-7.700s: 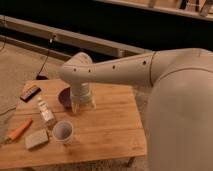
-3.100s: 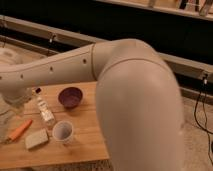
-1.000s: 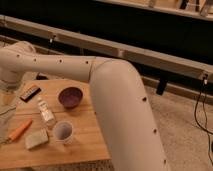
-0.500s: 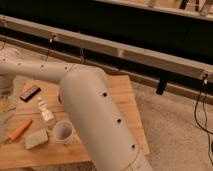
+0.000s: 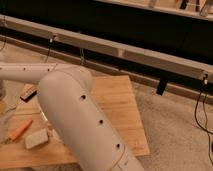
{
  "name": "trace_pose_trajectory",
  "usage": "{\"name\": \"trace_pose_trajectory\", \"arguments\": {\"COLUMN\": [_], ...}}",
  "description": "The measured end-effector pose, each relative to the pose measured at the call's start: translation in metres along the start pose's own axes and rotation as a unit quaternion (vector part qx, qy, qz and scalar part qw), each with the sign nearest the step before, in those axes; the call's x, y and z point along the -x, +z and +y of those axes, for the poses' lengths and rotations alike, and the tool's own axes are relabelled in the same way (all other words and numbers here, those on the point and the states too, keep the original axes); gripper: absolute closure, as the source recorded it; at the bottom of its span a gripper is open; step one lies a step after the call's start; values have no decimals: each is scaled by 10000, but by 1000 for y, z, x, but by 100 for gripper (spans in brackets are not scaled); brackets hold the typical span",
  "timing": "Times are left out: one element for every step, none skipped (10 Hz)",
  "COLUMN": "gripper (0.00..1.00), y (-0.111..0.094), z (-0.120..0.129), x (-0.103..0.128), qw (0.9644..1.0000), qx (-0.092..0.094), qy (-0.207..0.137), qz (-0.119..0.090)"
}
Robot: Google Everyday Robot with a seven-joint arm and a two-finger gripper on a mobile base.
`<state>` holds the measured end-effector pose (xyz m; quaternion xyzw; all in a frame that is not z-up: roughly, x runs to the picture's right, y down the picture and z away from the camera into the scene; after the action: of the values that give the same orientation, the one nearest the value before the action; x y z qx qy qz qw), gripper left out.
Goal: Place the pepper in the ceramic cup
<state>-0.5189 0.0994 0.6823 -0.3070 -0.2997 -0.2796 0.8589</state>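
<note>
Compared with half a second ago, the robot's thick white arm (image 5: 85, 120) has swung to the left, and it now covers the white cup that showed earlier in the middle of the table.

The arm fills the lower centre of the view. Its upper section stretches left, across the wooden table (image 5: 120, 100), to the left edge of the picture. The end effector (image 5: 2, 102) sits at that edge, above the left end of the table, and is barely in view. Whether it is wide or narrow cannot be told, and nothing can be seen in it.

The pepper (image 5: 20, 129), slim and orange, lies flat on the front left part of the table. It is tilted, with its upper end pointing right. A tan sponge (image 5: 36, 138) lies just beside it to the right. Farther back, a small dark flat item (image 5: 29, 92) rests near the arm's underside.

Speckled floor (image 5: 170, 125) lies to the right of the table, where a black cable (image 5: 202, 107) hangs down.
</note>
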Motion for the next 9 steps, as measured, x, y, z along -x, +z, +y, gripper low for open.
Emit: {"name": "trace_pose_trajectory", "arguments": {"gripper": [35,35,35,35,35,35,35,35,35], "y": [0,1,3,7,10,17,24,30,37], "z": [7,14,23,31,35,41,45,46,47], "x": [7,13,15,16,17,17,16,16,16], "qw": [10000,10000,9999,9999,9999,9998,9998,9997,9997], "qx": [-28,-49,-49,-45,-40,-17,3,8,14], "qy": [17,39,76,117,141,180,219,242,246], "qz": [-32,-54,-66,-71,-70,-55,-28,-15,1]}}
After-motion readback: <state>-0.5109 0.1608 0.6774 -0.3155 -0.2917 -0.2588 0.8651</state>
